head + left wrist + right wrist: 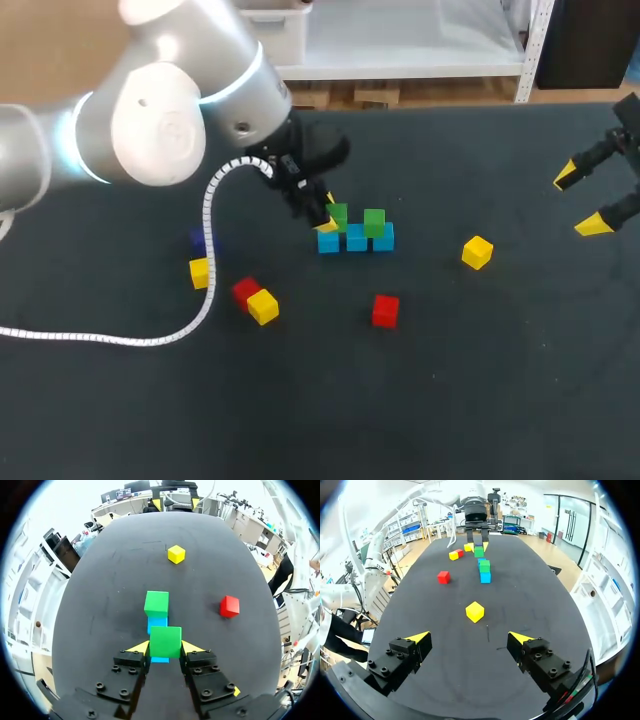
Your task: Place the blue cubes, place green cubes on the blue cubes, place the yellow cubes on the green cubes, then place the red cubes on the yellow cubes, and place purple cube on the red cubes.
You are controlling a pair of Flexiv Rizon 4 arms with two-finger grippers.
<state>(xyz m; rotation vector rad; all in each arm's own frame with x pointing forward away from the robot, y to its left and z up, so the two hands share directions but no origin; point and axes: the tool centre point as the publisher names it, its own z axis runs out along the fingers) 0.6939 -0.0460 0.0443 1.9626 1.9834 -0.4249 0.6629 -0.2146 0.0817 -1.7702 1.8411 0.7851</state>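
Dark table (pixel 450 400) bears blue cubes (pixel 356 238); left gripper (pixel 166 647) clasps a green cube (pixel 165 639) over one, right gripper (pixel 470 637) gapes wide.

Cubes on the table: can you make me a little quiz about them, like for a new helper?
1. True or false: a red cube is stacked on a yellow cube.
2. What do the left jaws hold? A) a red cube B) a green cube C) nothing
3. How many blue cubes sit in the row?
Key: 1 false; 2 B, the green cube; 3 three.
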